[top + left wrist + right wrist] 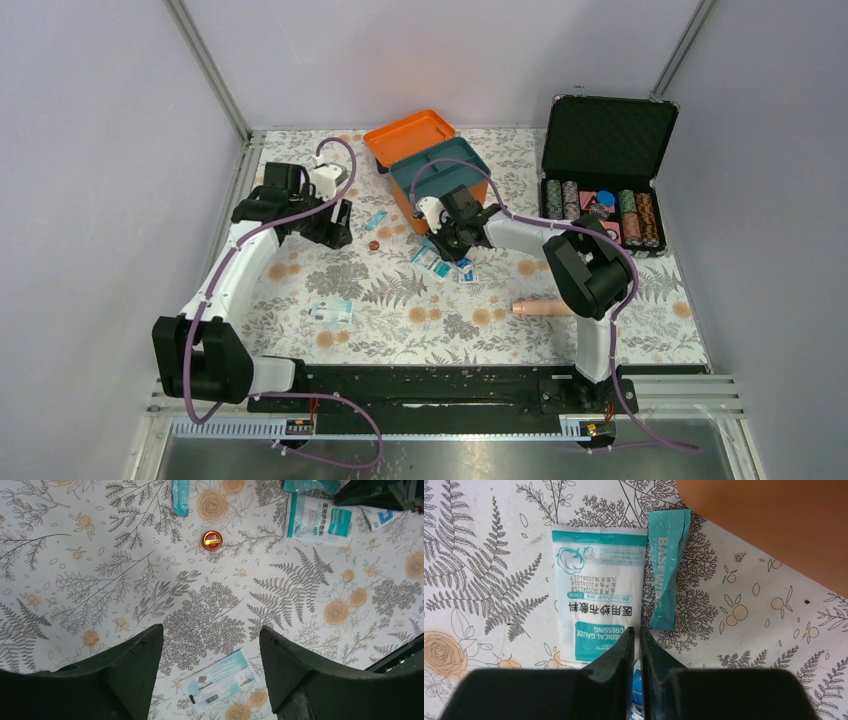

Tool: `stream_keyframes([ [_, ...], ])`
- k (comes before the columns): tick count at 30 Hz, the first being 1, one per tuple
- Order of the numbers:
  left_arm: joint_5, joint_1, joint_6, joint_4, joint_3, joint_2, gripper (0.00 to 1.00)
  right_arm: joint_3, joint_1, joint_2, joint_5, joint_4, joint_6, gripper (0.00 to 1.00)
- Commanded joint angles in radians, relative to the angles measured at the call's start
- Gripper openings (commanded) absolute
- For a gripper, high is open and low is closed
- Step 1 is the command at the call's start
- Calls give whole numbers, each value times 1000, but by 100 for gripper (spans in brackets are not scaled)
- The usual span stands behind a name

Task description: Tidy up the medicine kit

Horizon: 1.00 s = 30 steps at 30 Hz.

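Over floral cloth (400, 292), right jaws are nearly shut at the edge of the gauze packet (596, 605); left jaws gape.

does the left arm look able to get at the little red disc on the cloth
Probably yes: the left gripper is open above the cloth, and the red disc lies just ahead, nothing covering it.

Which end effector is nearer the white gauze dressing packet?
Right. The right end effector is at the edge of the gauze packet; the left end effector is well off, past the red disc.
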<state>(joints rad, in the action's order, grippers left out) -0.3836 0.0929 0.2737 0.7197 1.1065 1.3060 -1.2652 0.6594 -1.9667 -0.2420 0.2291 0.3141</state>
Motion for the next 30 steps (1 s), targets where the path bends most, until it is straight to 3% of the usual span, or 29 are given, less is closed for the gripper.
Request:
stream_keyframes([
  [1,-51,-8,-106,-74,25,20,70,21,17,-8,53,37,5,23],
  [2,-59,-8,-127,-84,19,21,70,21,19,-4,56,36,-1,33],
  [4,-68,-10,-158,-100,7,18,70,23,21,4,58,35,-13,43],
  [16,-46,-15,-252,-142,0,30,71,52,61,70,93,36,-86,47],
  [18,-47,-15,-261,-146,5,34,71,73,73,82,86,34,-93,53],
  [21,-38,-15,-265,-146,10,34,71,100,90,80,72,35,-91,71],
  [25,-34,-15,-266,-149,5,28,71,119,102,55,68,41,-97,65],
  [30,-32,-13,-271,-163,-2,29,71,128,124,45,87,19,-89,45],
])
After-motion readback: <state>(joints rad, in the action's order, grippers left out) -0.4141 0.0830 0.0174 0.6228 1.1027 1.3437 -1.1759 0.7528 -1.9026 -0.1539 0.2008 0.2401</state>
